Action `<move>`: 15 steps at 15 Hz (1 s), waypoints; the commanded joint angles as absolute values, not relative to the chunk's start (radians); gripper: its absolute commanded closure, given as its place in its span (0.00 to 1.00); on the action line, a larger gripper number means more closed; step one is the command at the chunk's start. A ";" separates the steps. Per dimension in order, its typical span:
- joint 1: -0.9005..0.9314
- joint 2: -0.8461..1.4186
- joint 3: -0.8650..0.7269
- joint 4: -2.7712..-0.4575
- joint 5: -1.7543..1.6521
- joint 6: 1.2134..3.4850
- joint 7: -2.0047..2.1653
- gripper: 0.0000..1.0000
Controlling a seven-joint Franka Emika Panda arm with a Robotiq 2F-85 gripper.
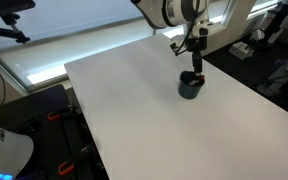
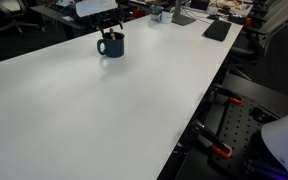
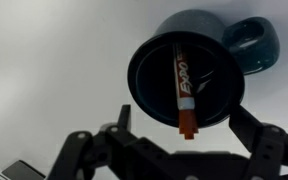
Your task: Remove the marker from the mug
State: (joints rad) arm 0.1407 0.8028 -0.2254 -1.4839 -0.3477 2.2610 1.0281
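**Mug** (image 3: 149, 75): squat, round and dark blue-grey, with a dark inside. It stood upright on the white table (image 1: 134, 120). In the wrist view its handle (image 3: 252, 45) pointed to 2 o'clock. In both exterior views it sat toward the far part of the tabletop (image 1: 191, 87) (image 2: 111, 46).

**Marker** (image 3: 182, 85): a thin reddish stick with a white printed label. It lay inside the mug, slanted. Its darker end was down in the bowl toward 12 o'clock, and its reddish end leaned on the rim at 6 o'clock, poking slightly past it.

**Gripper** (image 3: 179, 155): black, and positioned directly above the mug. Its jaws were spread wide and gripped nothing. The fingers (image 3: 84, 150) showed at 7 and 5 o'clock of the mug, with the marker's raised end between them and apart from both. In an exterior view the gripper (image 1: 196, 64) hung just over the mug's mouth. Whether it reached the rim could not be told.
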 commanded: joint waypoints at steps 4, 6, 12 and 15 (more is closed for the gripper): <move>0.145 0.860 -0.250 -1.418 -0.341 2.260 1.054 0.00; 0.144 0.863 -0.251 -1.419 -0.340 2.260 1.054 0.00; 0.145 0.862 -0.250 -1.420 -0.341 2.262 1.054 0.25; 0.146 0.863 -0.250 -1.422 -0.341 2.262 1.053 0.42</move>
State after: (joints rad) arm 0.1404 0.8623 -0.2441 -1.4216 -0.3477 2.2613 1.0580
